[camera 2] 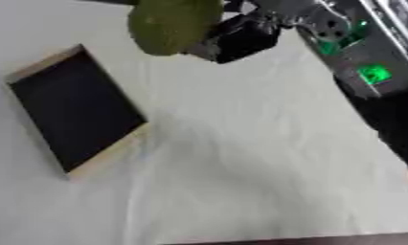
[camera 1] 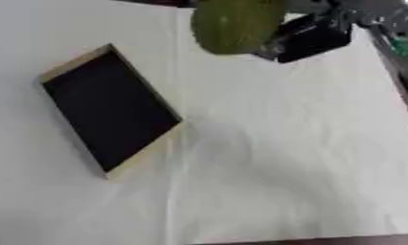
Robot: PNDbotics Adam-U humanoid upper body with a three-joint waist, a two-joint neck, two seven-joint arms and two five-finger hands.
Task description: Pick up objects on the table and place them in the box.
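White cloth, faintly creased, covers the table (camera 1: 266,158) across both eye views. Your landmark is the shallow rectangular box with pale wooden walls and a black interior (camera 1: 111,109); it lies flat on the cloth, empty as far as can be seen, its long axis running diagonally from far-left to near-right.

Beyond the box's far-right corner, at the top of the view, the right hand (camera 2: 241,38) comes in from the upper right on a black and silver arm (camera 2: 350,43) with green indicator lights. The hand appears to be closed around a rounded, olive-green, fruit-like object (camera 1: 234,24); blur hides the exact finger placement, so treat the hold as probable. The object is lifted clear of the cloth.

The left hand is not visible in either view.

From the green object, the box opening lies nearer the robot and to its left. Judged from this layout, the coming move is a diagonal carry toward the box's far end, followed by release over the black interior.
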